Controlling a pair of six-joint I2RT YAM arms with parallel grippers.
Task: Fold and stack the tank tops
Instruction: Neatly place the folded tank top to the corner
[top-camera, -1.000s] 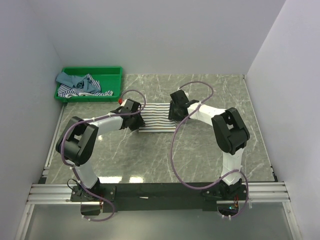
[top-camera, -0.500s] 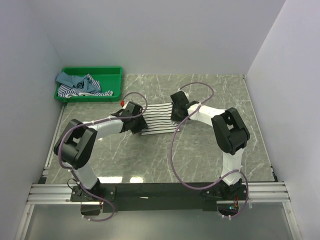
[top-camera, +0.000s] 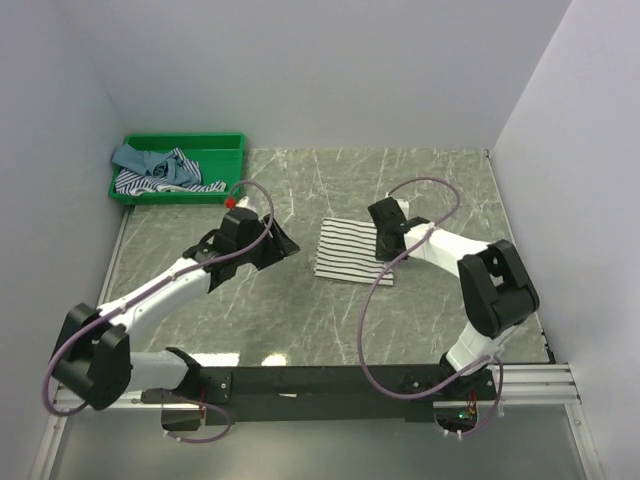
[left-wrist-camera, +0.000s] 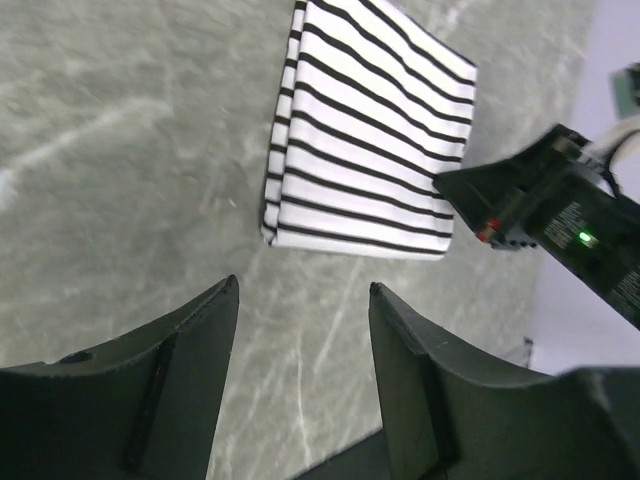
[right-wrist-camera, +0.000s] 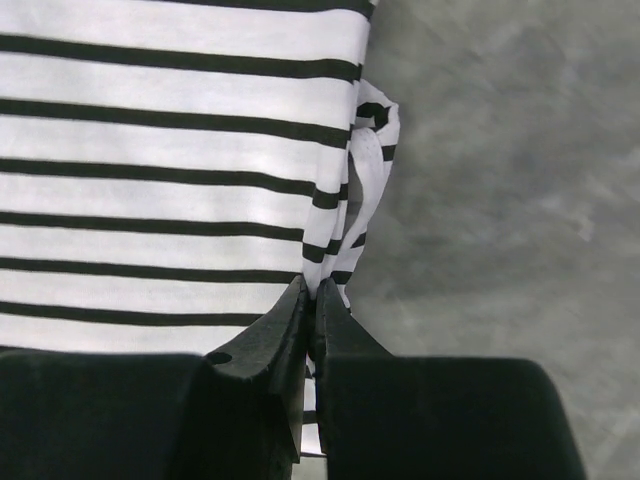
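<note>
Bare tabletop (left-wrist-camera: 120, 150) between left pincer (left-wrist-camera: 300, 290) and folded striped top (left-wrist-camera: 365, 140); tray (top-camera: 185, 140) fills far-left corner.

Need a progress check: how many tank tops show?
3. The black-striped white top lies folded on the table; the teal top and blue-and-white striped top sit crumpled in the green tray, which may hide more.

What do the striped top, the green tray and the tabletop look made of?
Striped top: soft, thin cloth, probably knit jersey, matte; it lies in flat folded layers and its edge curls limply.
Tray: rigid plastic, smooth; even green, moulded rim.
Table: grey-green marble look with pale veins, faint sheen; possibly a printed laminate.
</note>
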